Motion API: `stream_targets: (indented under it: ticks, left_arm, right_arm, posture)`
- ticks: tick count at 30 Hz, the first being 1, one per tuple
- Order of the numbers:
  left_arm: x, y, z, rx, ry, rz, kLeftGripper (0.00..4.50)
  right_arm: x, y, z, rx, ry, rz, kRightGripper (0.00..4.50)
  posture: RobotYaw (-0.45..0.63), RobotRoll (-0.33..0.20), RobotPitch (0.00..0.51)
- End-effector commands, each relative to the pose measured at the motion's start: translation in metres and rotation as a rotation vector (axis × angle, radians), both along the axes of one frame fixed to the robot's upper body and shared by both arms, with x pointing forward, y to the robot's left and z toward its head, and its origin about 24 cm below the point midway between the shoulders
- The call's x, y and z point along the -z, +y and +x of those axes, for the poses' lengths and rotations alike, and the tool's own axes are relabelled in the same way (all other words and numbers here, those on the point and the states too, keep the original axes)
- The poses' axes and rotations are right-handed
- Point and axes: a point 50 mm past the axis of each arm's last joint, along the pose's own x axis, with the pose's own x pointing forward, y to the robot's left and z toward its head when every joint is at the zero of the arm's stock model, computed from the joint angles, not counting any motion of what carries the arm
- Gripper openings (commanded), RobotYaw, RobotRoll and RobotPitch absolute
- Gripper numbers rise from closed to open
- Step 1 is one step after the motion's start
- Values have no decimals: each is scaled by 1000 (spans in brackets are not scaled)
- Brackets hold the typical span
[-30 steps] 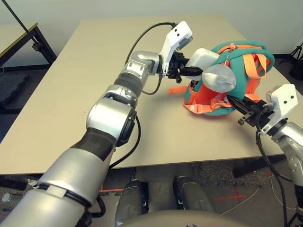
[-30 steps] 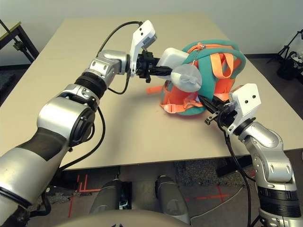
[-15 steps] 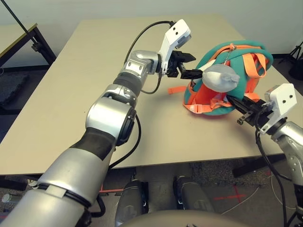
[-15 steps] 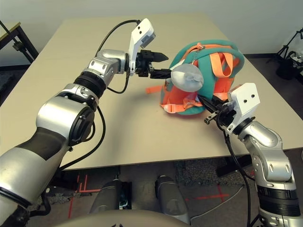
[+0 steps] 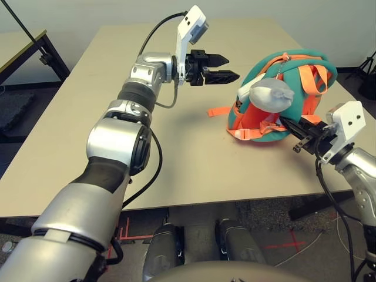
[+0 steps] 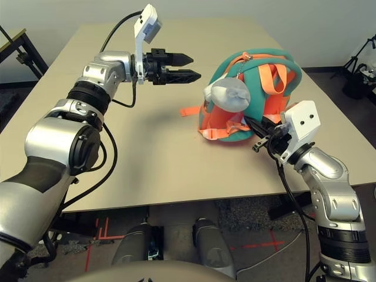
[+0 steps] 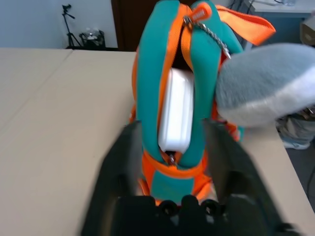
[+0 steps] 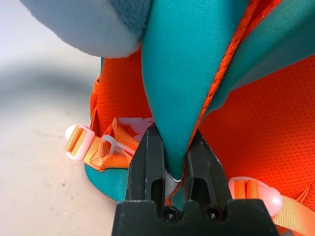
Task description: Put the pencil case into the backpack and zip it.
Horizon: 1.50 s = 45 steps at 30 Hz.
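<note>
Teal backpack with orange straps; white case.

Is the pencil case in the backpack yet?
Mostly in: the case sits in the backpack's open zip slot, its white edge still exposed between the teal sides.

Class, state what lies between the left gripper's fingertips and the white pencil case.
Only open air, above bare tabletop: the left eye view shows a gap between the left gripper and the pencil case.
</note>
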Motion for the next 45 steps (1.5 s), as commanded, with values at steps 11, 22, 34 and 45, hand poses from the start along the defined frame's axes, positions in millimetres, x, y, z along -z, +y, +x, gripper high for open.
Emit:
stream_targets:
  ticks: [11,22,34,45]
  left_arm:
    - [20,-24,-6,16,40,-6,0]
    - [32,-41,-4,-39,63,5,0]
    - [40,-52,-3,-86,78,15,0]
    - [49,-78,-10,-84,101,29,0]
  right_arm:
    - [0,4,3,-27,-1,-13,194]
    - [0,3,0,-18,-3,-12,194]
    - [1,4,-4,-14,-5,-9,194]
    - [-2,6,-4,-24,-12,-16,194]
  posture:
    - [-302,0,34]
    - [-331,0,38]
    - [-348,0,41]
    - [-376,0,40]
